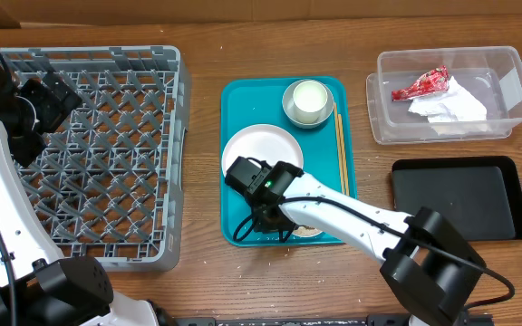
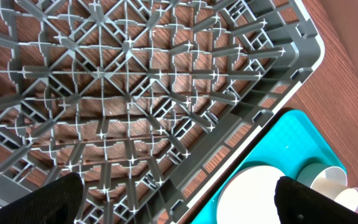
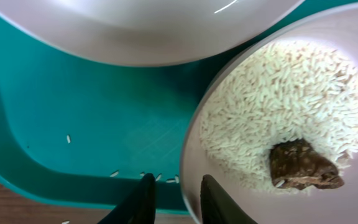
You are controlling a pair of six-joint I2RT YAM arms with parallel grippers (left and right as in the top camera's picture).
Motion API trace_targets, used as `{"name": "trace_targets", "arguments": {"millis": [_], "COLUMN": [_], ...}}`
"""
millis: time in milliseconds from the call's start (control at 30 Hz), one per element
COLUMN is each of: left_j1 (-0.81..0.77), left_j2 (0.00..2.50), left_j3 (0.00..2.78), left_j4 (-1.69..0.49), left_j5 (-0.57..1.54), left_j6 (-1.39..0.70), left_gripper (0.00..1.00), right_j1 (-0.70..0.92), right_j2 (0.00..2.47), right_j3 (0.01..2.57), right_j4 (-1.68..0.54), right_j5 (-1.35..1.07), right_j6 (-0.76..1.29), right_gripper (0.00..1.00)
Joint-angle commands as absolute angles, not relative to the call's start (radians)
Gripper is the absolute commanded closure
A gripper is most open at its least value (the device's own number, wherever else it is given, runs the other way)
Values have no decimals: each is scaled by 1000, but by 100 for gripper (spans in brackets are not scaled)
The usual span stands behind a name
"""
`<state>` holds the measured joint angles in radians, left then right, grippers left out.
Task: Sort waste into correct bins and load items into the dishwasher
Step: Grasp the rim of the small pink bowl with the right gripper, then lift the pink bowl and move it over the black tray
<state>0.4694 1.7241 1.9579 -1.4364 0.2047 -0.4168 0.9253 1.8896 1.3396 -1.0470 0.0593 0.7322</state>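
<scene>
Right gripper (image 3: 178, 196): fingers straddle the pinkish bowl (image 3: 192, 146) rim at its 7 o'clock, one outside over the teal tray (image 3: 73, 106), one inside. Can't tell if the pads bite yet. Rim grab makes sense, I'd say: the bowl has raised sides and needs tipping to dump waste. Bowl sits at the tray's 6 o'clock end, white dish (image 3: 135, 31) at its middle left. Load: rice (image 3: 278, 93) heap, brown scrap (image 3: 303, 165) at 5 o'clock, stray grains (image 3: 114, 173) on the tray. Left gripper (image 2: 185, 200) spread wide, empty, over the rack (image 2: 135, 93).
</scene>
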Motion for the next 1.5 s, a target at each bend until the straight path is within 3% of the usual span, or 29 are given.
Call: {"name": "trace_targets", "arguments": {"millis": [0, 233, 333, 600, 867, 1267, 1467], "left_j1": [471, 471, 471, 471, 471, 471, 471], "left_j2": [1710, 1710, 1710, 1710, 1710, 1710, 1710], "left_j3": [1971, 1971, 1971, 1971, 1971, 1971, 1971], "left_j4": [-1436, -1436, -1436, -1436, -1436, -1436, -1436], "left_j5": [202, 202, 202, 202, 202, 202, 202], "left_j6": [-427, -427, -427, -427, -427, -427, -427], "left_gripper": [0, 0, 0, 0, 0, 0, 0], "right_j1": [931, 928, 928, 928, 867, 470, 157], "right_j2": [1901, 1907, 1907, 1907, 1907, 1867, 1779], "right_j3": [1348, 1361, 1368, 1433, 1597, 1814, 1813], "right_j4": [-1039, -1047, -1056, -1119, -1381, -1647, -1674], "right_j5": [66, 59, 59, 120, 310, 286, 135], "right_j6": [728, 731, 733, 733, 858, 861, 654], "right_gripper": [74, 84, 96, 96, 96, 96, 96]}}
